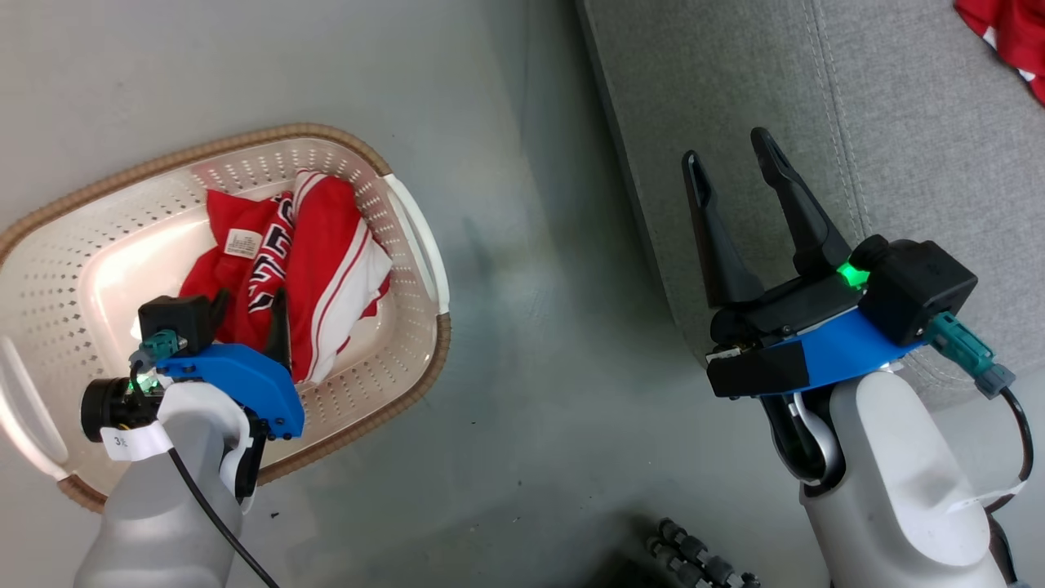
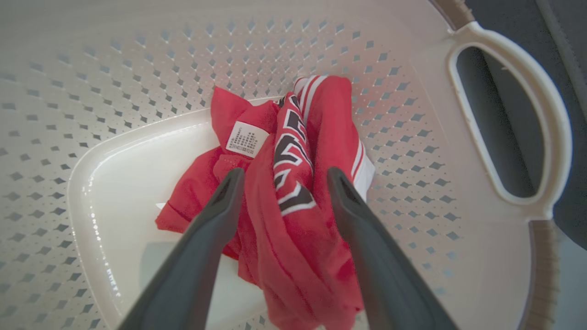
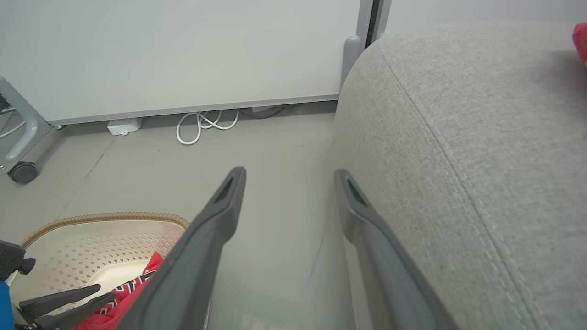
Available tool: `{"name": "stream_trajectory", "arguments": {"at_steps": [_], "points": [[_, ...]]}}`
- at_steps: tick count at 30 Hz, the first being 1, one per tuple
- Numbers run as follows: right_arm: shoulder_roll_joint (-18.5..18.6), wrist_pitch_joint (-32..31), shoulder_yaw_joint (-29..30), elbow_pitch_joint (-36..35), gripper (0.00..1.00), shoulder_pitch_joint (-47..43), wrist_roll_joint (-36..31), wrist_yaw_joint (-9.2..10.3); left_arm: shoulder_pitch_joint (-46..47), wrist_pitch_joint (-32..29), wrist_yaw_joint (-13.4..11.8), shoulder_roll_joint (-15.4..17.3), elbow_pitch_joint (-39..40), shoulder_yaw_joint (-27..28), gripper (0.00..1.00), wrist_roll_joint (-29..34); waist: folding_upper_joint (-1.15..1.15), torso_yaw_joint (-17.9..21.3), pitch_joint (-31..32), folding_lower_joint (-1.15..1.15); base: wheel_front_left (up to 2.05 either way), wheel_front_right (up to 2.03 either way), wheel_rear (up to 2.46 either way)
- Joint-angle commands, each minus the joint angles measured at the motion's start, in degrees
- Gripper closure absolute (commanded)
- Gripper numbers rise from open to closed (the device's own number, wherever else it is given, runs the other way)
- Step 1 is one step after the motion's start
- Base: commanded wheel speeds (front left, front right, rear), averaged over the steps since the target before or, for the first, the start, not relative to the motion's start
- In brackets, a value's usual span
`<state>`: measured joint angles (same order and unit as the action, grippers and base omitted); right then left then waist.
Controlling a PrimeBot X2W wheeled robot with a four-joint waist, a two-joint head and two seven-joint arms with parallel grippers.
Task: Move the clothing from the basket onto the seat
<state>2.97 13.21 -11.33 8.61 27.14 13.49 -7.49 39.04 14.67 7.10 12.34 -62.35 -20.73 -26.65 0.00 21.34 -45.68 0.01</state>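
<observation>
One garment to lift: a red garment [image 1: 322,245] with white stripes and dark lettering lies crumpled in the basket [image 1: 106,245], toward the end nearer the seat [image 1: 898,122].
Already across: a second red piece [image 1: 1008,33] lies on the seat's cushion, at the far corner of the head view.
Left hand [image 1: 249,306]: inside the basket, over the near end of the garment, fingers spread wide with nothing clamped.
Right hand [image 1: 727,149]: fingers apart and empty, over the seat's front edge, well apart from the basket.
Nearer arm: the left, by a long way.
Direction from the hand: the cloth lies straight ahead of and below the left fingertips. In the left wrist view the fingers [image 2: 197,247] stand one to each side of the raised fold that carries the lettering.
Long axis: that fold runs along the line the fingers point, away toward the basket's perforated wall, so the jaws cross it the short way.
Contact: whether the fingertips already press the cloth I cannot tell.
Judgement: closing where it stands should catch the fold. The looser cloth on the side of the white label [image 2: 246,140] may trail.
</observation>
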Motion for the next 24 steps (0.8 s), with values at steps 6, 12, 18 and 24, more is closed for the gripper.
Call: {"name": "stream_trajectory", "arguments": {"at_steps": [6, 12, 18, 24], "points": [[-0.14, 1.05, -0.90, 0.77, 0.00, 1.32, 1.53, -0.01, 1.64, -0.90, 0.30, 0.14, -3.10, 0.40, 0.00, -1.59, 0.00, 1.21, -1.13, -0.01, 0.00, 0.00, 0.00], [-0.14, 1.50, -1.09, 1.18, 0.00, 1.88, 1.92, -0.01, 2.48, -3.02, 0.41, -0.13, -5.81, 0.72, 0.00, -3.10, 0.00, 1.76, -1.73, -0.01, 0.00, 0.00, 0.00], [-0.14, 1.81, -1.10, 1.64, 0.00, 1.92, 2.20, -0.01, 3.04, -4.19, 0.48, -0.47, -7.30, 0.31, 0.15, -3.85, 0.00, 1.85, -1.82, -0.01, 0.00, 0.00, 0.00], [-0.14, 1.97, -1.41, 2.06, 0.00, 2.19, 2.33, -0.01, 3.45, -4.71, 0.48, -0.41, -7.88, -0.83, 1.00, -3.98, 0.00, 1.99, -1.60, -0.01, 0.00, 0.00, 0.00]]}}
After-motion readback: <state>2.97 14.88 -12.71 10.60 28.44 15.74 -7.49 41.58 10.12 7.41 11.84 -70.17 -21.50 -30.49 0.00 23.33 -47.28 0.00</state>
